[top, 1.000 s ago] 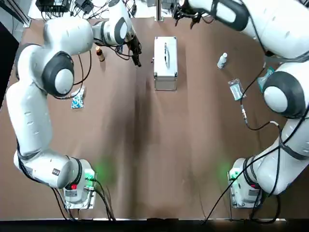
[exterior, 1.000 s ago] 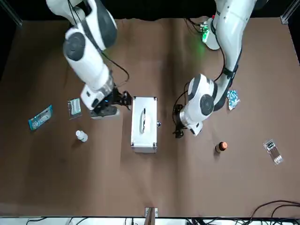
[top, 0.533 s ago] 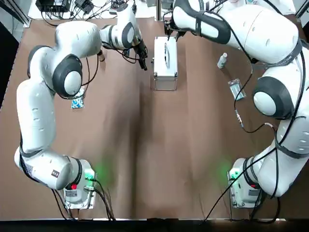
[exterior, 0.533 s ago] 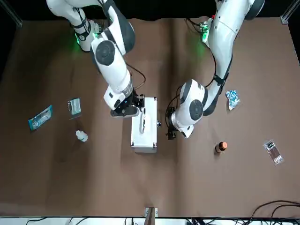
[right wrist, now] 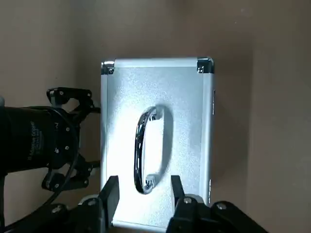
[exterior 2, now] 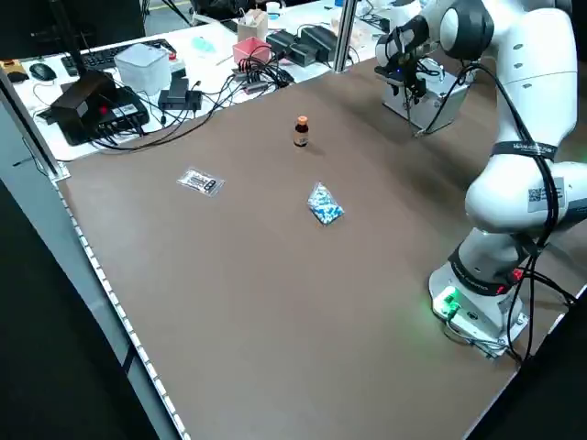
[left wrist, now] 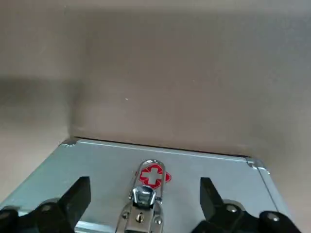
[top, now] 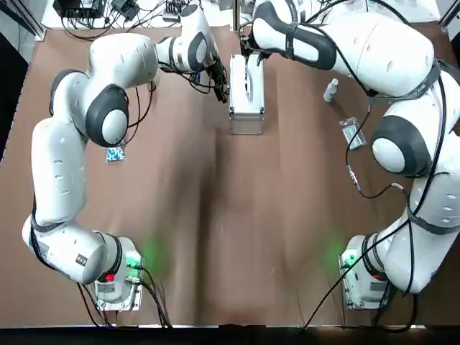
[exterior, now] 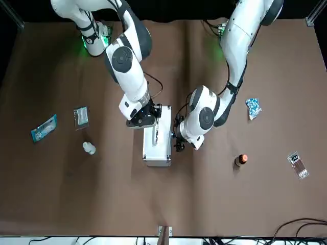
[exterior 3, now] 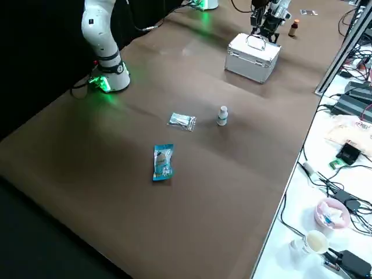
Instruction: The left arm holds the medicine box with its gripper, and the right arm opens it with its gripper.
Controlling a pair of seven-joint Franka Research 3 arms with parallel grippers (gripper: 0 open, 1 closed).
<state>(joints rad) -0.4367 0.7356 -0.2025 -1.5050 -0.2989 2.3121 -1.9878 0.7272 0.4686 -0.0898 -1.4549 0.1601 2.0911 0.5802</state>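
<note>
While the medicine box (top: 253, 108) sits shut at the far middle of the table (top: 230, 230), the left gripper (exterior: 177, 139) is at its left side, fingers (left wrist: 77, 196) spread wide either side of the latch (left wrist: 145, 196). Over the lid, the right gripper (right wrist: 144, 194) hangs with fingers narrowly parted around one end of the handle (right wrist: 146, 141); whether they touch it cannot be told.

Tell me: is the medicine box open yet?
No. In the right side view the medicine box stands fully shut on the table, with no gap showing anywhere on it.
</note>
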